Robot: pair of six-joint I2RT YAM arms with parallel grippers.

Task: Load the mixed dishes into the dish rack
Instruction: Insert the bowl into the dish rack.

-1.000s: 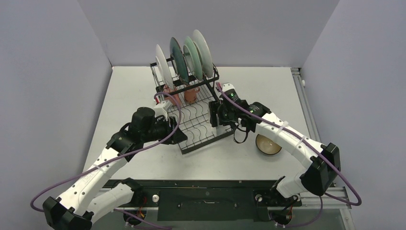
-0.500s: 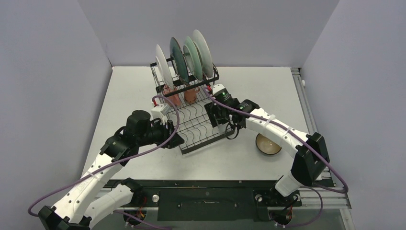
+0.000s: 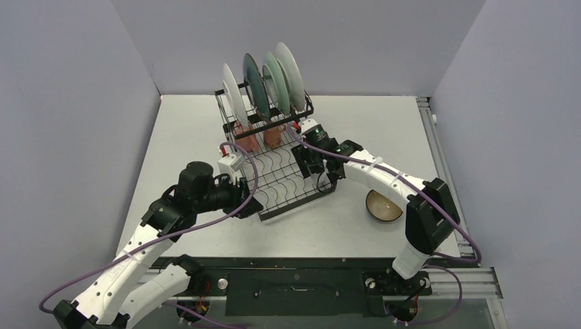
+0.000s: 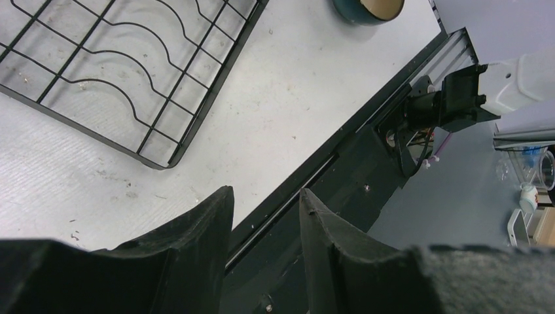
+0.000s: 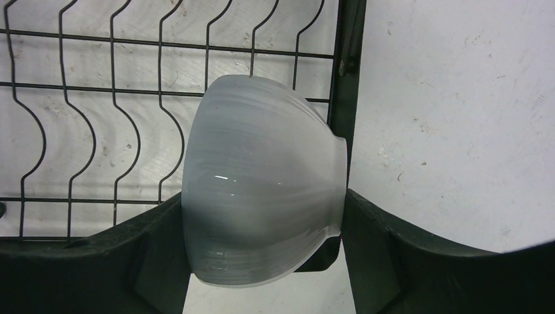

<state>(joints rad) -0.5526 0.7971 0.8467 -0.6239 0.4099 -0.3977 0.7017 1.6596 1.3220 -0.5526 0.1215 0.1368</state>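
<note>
The black wire dish rack (image 3: 279, 179) stands mid-table with several plates (image 3: 266, 85) upright in its top slots. Two pink mugs (image 3: 273, 136) sit under them on the lower tray. My right gripper (image 3: 312, 166) is shut on the white bowl (image 5: 262, 190) and holds it on its side over the tray's right edge (image 5: 345, 78). The dark brown-gold bowl (image 3: 384, 206) rests on the table right of the rack and shows in the left wrist view (image 4: 366, 8). My left gripper (image 4: 263, 196) is open and empty beside the tray's front left corner (image 4: 160, 159).
The black rail (image 3: 294, 264) of the arm mounts runs along the table's near edge. Grey walls close the table on the left, back and right. Purple cables hang from both arms.
My right gripper has come down a little with the white bowl, still over the tray's right edge. My left gripper has drawn back a little toward the table's near edge.
</note>
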